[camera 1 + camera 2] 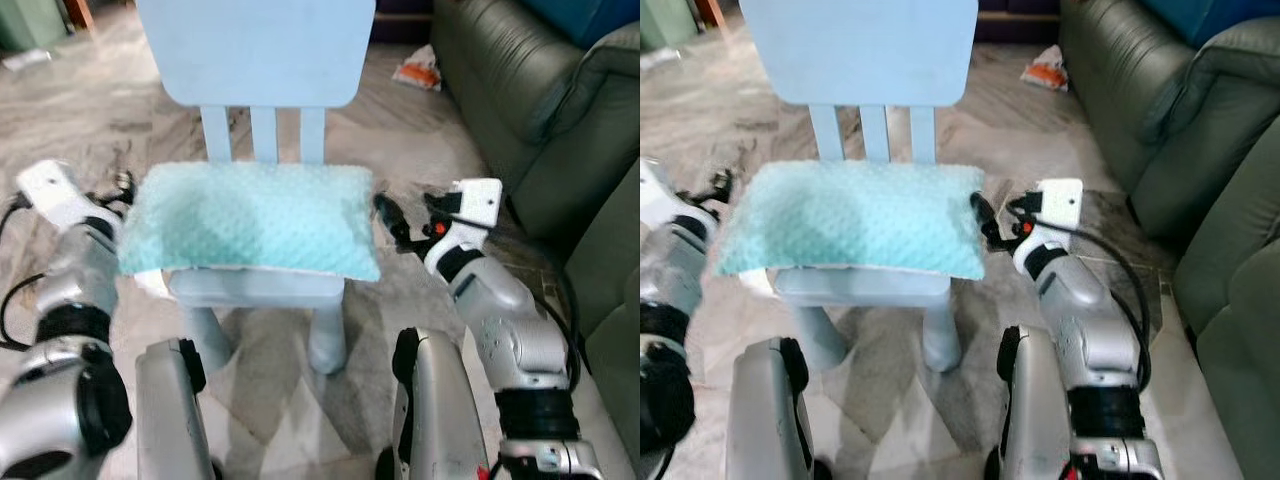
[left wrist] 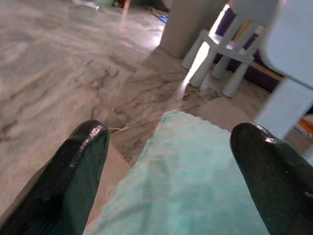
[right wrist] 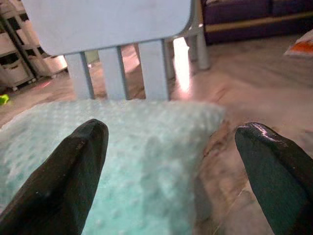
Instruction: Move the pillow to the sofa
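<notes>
A teal dimpled pillow (image 1: 250,220) lies flat across the seat of a small light-blue chair (image 1: 262,50) right in front of me. My left gripper (image 1: 122,186) is at the pillow's left end. It is open, and in the left wrist view the pillow's corner (image 2: 190,181) lies between its two black fingertips (image 2: 83,161). My right gripper (image 1: 396,216) is open at the pillow's right end, with nothing between its fingers (image 3: 73,171). The dark green sofa (image 1: 530,90) stands to my right.
An orange and white packet (image 1: 418,70) lies on the marble floor by the sofa's base. My silver knees (image 1: 170,410) stand just short of the chair's legs. A second light-blue chair and a storage rack (image 3: 19,63) stand beyond the chair.
</notes>
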Robot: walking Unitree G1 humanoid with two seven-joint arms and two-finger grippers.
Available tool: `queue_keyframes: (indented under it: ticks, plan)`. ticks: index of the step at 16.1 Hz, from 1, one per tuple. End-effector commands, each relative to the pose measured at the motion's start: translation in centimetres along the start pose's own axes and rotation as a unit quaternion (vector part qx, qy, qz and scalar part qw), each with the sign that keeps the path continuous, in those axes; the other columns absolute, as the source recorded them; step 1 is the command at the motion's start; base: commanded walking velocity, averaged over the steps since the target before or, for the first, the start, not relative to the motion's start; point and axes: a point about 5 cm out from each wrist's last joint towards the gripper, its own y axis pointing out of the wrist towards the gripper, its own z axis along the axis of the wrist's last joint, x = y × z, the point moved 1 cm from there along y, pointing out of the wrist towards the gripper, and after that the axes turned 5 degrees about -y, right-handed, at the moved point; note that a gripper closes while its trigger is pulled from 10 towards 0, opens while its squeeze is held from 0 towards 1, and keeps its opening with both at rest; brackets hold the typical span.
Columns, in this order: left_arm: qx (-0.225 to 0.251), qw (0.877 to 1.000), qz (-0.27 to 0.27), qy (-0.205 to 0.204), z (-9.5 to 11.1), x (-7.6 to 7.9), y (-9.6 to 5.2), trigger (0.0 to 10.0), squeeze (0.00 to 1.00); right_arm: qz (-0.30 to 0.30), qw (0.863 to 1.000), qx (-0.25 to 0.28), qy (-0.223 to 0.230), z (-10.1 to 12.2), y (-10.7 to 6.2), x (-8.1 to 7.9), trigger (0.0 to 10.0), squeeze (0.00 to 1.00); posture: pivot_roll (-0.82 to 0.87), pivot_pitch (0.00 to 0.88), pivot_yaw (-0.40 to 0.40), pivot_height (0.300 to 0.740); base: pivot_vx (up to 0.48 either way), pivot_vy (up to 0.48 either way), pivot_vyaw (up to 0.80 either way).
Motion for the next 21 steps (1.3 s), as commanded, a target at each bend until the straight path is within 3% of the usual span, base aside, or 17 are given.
queue_keyframes:
  ticks: [1, 5, 8, 11, 14, 15, 21]
  plan:
    - [-0.011, 1.000, 0.010, -0.016, 0.1, -0.5, 0.1, 10.0, 0.00, 0.006, 1.000, -0.002, 0.003, 0.3, 0.4, 0.1, 10.0, 0.00, -0.14, 0.149, -0.023, 0.341, 0.000, 0.000, 0.00]
    - [-0.038, 0.998, 0.027, -0.030, -0.3, -2.5, -0.1, 10.0, 0.00, 0.018, 1.000, -0.021, -0.001, 0.0, 1.9, 0.3, 10.0, 0.00, -0.13, 0.206, -0.042, 0.341, 0.000, 0.000, 0.00]
    - [-0.068, 0.996, 0.014, -0.051, -0.4, -2.7, 0.0, 10.0, 0.00, 0.031, 0.999, -0.033, -0.005, -0.1, 3.0, 0.3, 10.0, 0.00, -0.12, 0.243, -0.052, 0.341, 0.000, 0.000, 0.00]
    - [-0.060, 0.995, -0.020, -0.073, 1.0, -1.1, 0.6, 10.0, 0.00, 0.035, 0.999, -0.036, 0.004, 0.2, 4.2, 1.0, 10.0, 0.00, -0.13, 0.277, -0.050, 0.341, 0.000, 0.000, 0.00]
    - [-0.039, 0.994, -0.040, -0.092, 2.7, 0.3, 1.1, 10.0, 0.00, 0.043, 0.999, -0.034, 0.004, 0.3, 5.2, 0.7, 10.0, 0.00, -0.13, 0.296, -0.048, 0.341, 0.000, 0.000, 0.00]
    - [-0.046, 0.993, -0.055, -0.096, 2.8, 1.1, 1.2, 10.0, 0.00, 0.056, 0.998, -0.029, 0.006, 0.6, 5.8, 0.0, 10.0, 0.00, -0.13, 0.300, -0.047, 0.341, 0.000, 0.000, 0.00]
    - [-0.080, 0.984, -0.081, -0.141, 1.7, 2.8, 1.3, 10.0, 0.00, 0.097, 0.994, -0.022, 0.045, 0.6, 7.0, -2.0, 10.0, 0.00, -0.12, 0.320, -0.045, 0.341, 0.000, 0.000, 0.00]
